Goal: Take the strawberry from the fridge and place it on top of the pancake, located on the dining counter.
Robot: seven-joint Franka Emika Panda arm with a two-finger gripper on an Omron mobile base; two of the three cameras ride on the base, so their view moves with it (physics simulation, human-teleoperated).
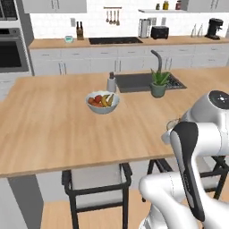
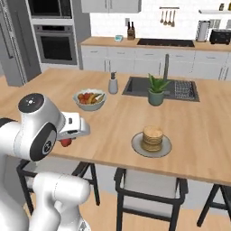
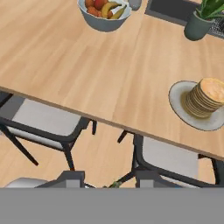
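Observation:
My gripper hangs at the near edge of the dining counter, shut on the strawberry, a small red berry showing just under the hand. The pancake is a short tan stack on a round grey plate, some way to the right of the gripper. In the hand view the pancake and its plate lie at the right, on the counter past its edge. At the bottom of that view a speck of the strawberry's green top shows between my fingertips. The grey fridge stands at the far left.
A white fruit bowl sits left of centre on the counter, with a soap bottle, a sink and a potted plant behind. Dark-framed stools stand under the near edge. A wall oven is beside the fridge.

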